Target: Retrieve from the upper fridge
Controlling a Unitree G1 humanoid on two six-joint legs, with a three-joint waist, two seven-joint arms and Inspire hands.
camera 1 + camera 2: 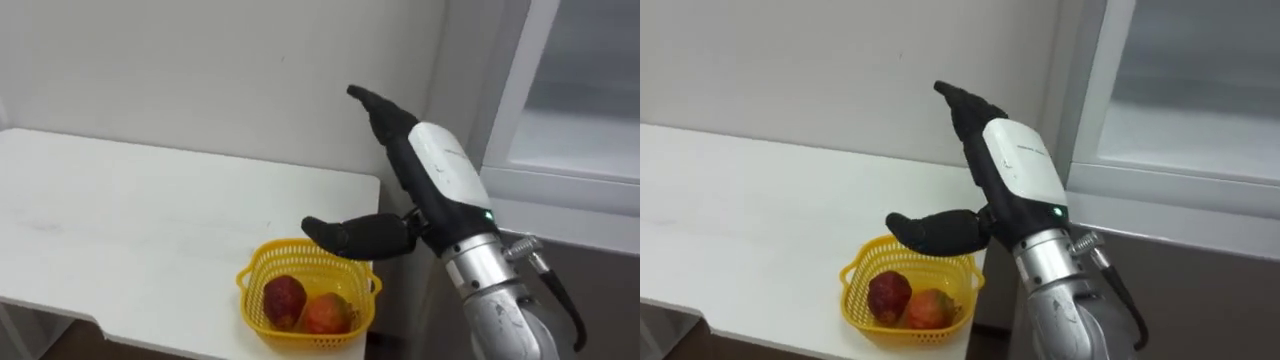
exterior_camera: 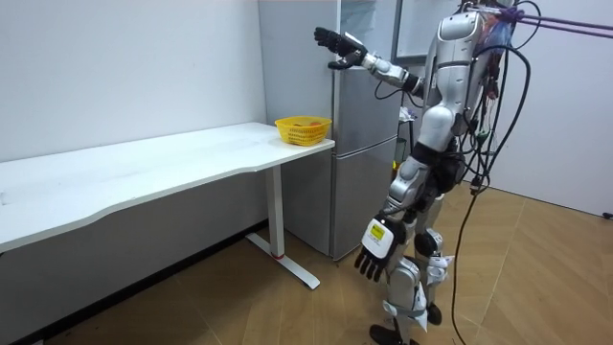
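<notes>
The silver fridge [image 2: 369, 125] stands at the end of the white table [image 2: 144, 172], and its upper door stands open in the room view. I stand facing it. My right hand [image 1: 425, 165] is raised in front of the upper compartment's [image 1: 565, 85] left edge, open, fingers straight and pointing up-left, thumb spread toward the table. It holds nothing and is not touching the door. My left hand [image 2: 372, 251] hangs by my thigh, fingers relaxed and empty.
A yellow basket [image 1: 255, 270] sits at the table's [image 1: 130, 220] corner nearest the fridge, just below my right thumb. It holds a dark red fruit [image 1: 284, 298] and an orange-red fruit [image 1: 325, 313]. A pale wall runs behind the table.
</notes>
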